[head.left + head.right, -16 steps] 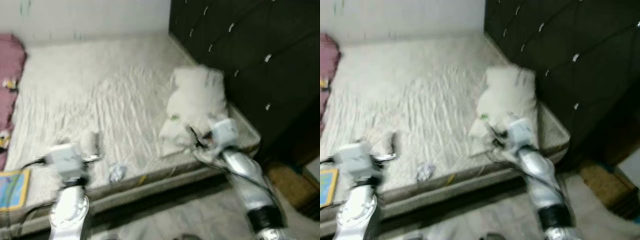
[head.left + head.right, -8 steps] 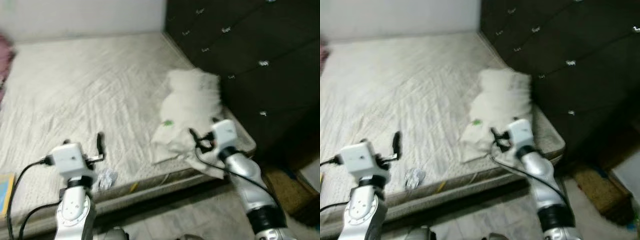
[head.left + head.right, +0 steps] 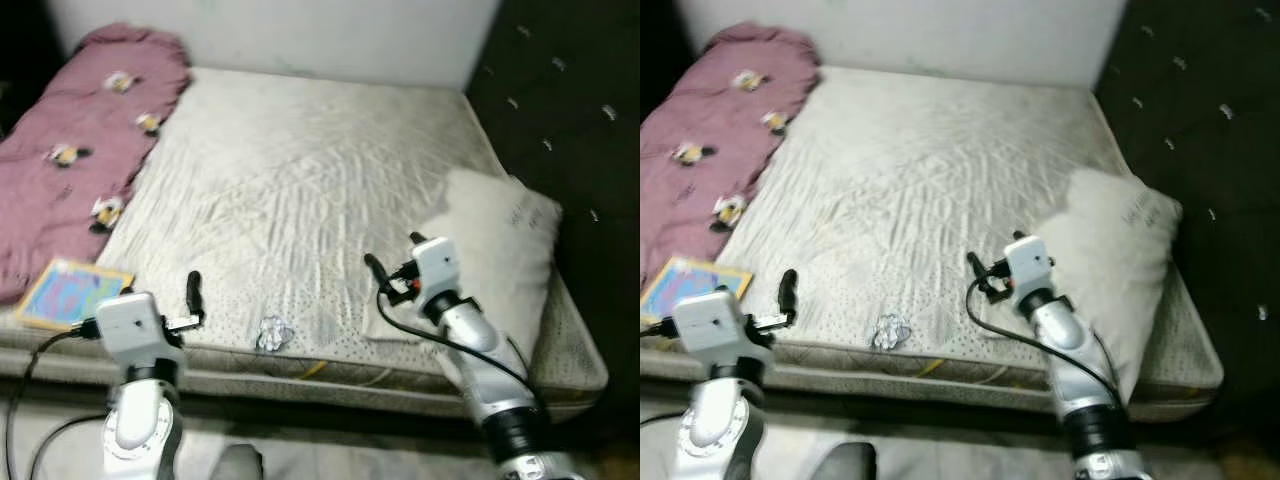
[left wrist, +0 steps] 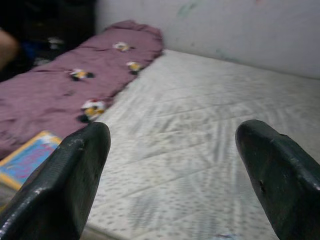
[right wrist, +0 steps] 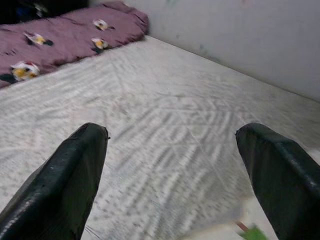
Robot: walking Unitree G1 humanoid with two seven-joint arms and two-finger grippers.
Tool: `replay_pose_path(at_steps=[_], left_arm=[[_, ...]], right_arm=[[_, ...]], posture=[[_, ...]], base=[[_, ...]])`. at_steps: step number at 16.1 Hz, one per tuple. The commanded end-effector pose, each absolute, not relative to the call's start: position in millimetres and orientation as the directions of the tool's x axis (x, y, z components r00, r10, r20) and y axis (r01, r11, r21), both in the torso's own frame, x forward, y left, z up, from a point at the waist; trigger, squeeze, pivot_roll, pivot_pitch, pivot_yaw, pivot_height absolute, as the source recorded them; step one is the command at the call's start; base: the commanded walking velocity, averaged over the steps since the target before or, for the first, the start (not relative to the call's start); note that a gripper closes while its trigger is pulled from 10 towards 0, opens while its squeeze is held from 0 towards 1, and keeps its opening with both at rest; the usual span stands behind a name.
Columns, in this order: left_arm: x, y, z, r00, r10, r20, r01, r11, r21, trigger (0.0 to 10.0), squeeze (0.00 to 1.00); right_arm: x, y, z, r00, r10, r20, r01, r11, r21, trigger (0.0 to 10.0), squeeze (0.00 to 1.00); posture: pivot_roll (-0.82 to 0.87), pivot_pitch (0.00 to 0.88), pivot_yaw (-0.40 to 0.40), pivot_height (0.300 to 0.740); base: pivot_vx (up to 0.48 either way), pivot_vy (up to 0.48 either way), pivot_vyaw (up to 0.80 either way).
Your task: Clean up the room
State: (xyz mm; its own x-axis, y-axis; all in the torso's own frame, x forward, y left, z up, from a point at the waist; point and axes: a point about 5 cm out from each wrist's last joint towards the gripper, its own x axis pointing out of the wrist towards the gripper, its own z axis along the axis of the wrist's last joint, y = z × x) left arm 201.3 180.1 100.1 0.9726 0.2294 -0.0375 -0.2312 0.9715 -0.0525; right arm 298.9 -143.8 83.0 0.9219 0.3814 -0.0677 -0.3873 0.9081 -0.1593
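Observation:
A white mattress (image 3: 300, 190) fills the space ahead. On it near the front edge lies a small crumpled silvery wrapper (image 3: 272, 333). A colourful book (image 3: 72, 295) lies at the front left corner, beside a purple blanket (image 3: 80, 140) with small yellow figures. A white pillow (image 3: 505, 250) lies at the right end. My left gripper (image 3: 193, 290) is open over the front edge, between the book and the wrapper. My right gripper (image 3: 392, 255) is open just left of the pillow, holding nothing.
A dark tufted headboard (image 3: 570, 90) rises along the right side. A pale wall (image 3: 280, 35) runs behind the mattress. In the left wrist view the blanket (image 4: 60, 90) and the book (image 4: 25, 162) lie ahead of the fingers.
The camera has swung left, bringing the purple blanket and the book into view. Both grippers stay open, and the right one now sits off the pillow's left edge.

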Motion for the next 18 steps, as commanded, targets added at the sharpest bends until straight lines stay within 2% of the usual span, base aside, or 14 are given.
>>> replay_pose_path(at_steps=[1, 2, 5, 8, 11, 13, 16, 18], left_arm=[[201.9, 178.3, 98.5, 0.974, 0.22, -0.048, -0.223, 0.973, -0.058, 10.0, 0.0], [202.5, 178.2, 98.9, 0.975, 0.216, -0.05, -0.218, 0.974, -0.052, 10.0, 0.0], [205.4, 185.7, 102.8, 0.971, 0.236, -0.035, -0.238, 0.97, -0.052, 10.0, 0.0], [204.7, 182.3, 102.2, 0.973, 0.229, -0.033, -0.231, 0.972, -0.051, 10.0, 0.0], [206.8, 180.7, 105.1, 0.974, 0.228, -0.012, -0.229, 0.973, -0.043, 10.0, 0.0], [211.0, 182.2, 107.7, 0.969, 0.247, -0.001, -0.247, 0.969, 0.011, 10.0, 0.0], [215.0, 190.8, 111.4, 0.966, 0.257, 0.021, -0.257, 0.966, 0.019, 10.0, 0.0], [215.1, 197.9, 111.4, 0.96, 0.278, 0.024, -0.279, 0.96, 0.037, 10.0, 0.0]], right_arm=[[299.8, -149.7, 83.7, 0.928, 0.367, -0.063, -0.372, 0.917, -0.146, 10.0, 0.0], [301.6, -150.4, 84.8, 0.93, 0.362, -0.061, -0.367, 0.92, -0.139, 10.0, 0.0], [307.0, -151.9, 87.4, 0.942, 0.33, -0.051, -0.334, 0.93, -0.151, 10.0, 0.0], [309.7, -151.3, 88.4, 0.945, 0.321, -0.056, -0.326, 0.931, -0.163, 10.0, 0.0], [310.8, -149.3, 87.4, 0.944, 0.322, -0.071, -0.33, 0.923, -0.2, 10.0, 0.0], [312.2, -143.7, 87.0, 0.931, 0.357, -0.072, -0.364, 0.915, -0.175, 10.0, 0.0], [315.3, -145.2, 84.9, 0.954, 0.289, -0.076, -0.299, 0.935, -0.193, 10.0, 0.0], [312.3, -140.8, 83.6, 0.95, 0.302, -0.083, -0.313, 0.924, -0.221, 10.0, 0.0]], posture=[[0.03, 0.013, -0.082, 0.74], [0.04, 0.015, -0.086, 0.74], [0.05, 0.028, -0.08, 0.74], [0.04, 0.038, -0.079, 0.74], [0.04, 0.041, -0.08, 0.74], [0.04, 0.032, -0.073, 0.74], [0.05, 0.015, -0.052, 0.74], [0.05, 0.001, -0.039, 0.74]], base=[[0.0, 0.0, 0.0], [0.0, 0.0, 0.0], [0.0, 0.48, 0.0], [0.0, 0.48, 0.0], [0.0, 0.0, 0.0], [0.0, 0.0, 0.0], [0.0, 0.0, 0.0], [0.0, 0.0, 0.0]])
